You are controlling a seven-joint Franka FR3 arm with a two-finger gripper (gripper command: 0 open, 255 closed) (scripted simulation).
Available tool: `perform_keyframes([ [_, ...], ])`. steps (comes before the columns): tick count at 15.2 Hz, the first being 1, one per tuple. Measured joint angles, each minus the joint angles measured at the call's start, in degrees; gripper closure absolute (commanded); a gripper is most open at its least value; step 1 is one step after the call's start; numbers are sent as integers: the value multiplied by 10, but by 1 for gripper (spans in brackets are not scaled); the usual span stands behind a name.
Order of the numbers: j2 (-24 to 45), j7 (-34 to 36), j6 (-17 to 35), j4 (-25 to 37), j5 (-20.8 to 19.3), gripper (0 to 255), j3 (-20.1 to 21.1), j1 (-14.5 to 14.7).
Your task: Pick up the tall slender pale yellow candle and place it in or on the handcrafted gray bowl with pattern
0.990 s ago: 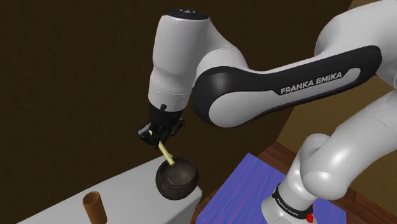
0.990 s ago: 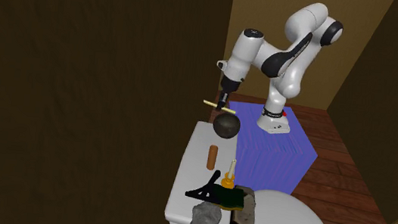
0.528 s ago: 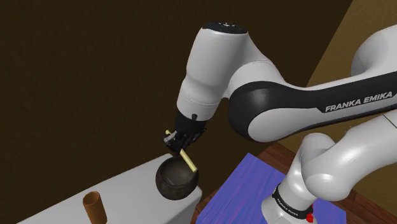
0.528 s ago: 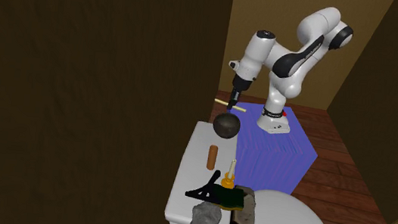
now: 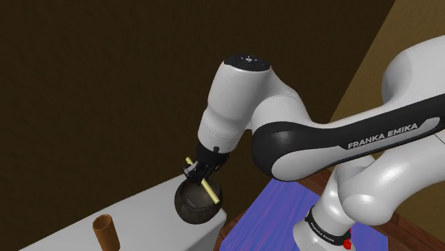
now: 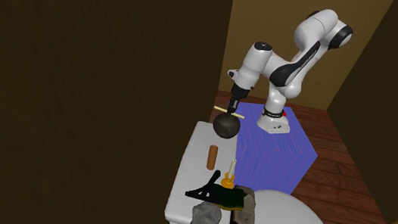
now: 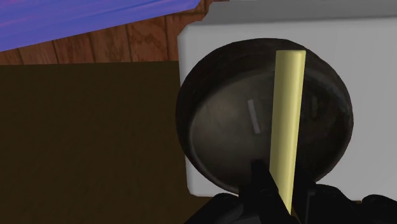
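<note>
A slim pale yellow candle is clasped in my black gripper, which is shut on it. The candle lies nearly level, right over the mouth of the dark round bowl at the end of the white tank top. In the wrist view the candle runs out from the gripper across the bowl's dark hollow. From the second exterior view the candle sits crosswise just above the bowl, under the gripper.
A brown cylinder stands on the tank top toward the shoulder view's left. Farther along lie an orange candlestick, a dark green cloth and a grey lump. A blue block stands on the wooden floor under my base.
The arm has swung toward the shoulder view's right and come down. The held candle has turned flatter and now lies close over the bowl's mouth.
</note>
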Motion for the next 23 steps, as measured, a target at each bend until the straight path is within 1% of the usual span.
perform_keyframes([
  [4, 12, 6, 27, -15, -3, 255, 8, -3],
  [9, 15, 7, 31, -16, -4, 255, 9, -4],
  [10, 15, 7, 31, -16, -4, 0, 9, -4],
  [16, 15, 7, 31, -16, -4, 0, 9, -4],
  [20, -17, -1, -30, 15, 5, 0, -5, 6],
  [23, -27, -4, -49, 23, 8, 0, -10, 10],
])
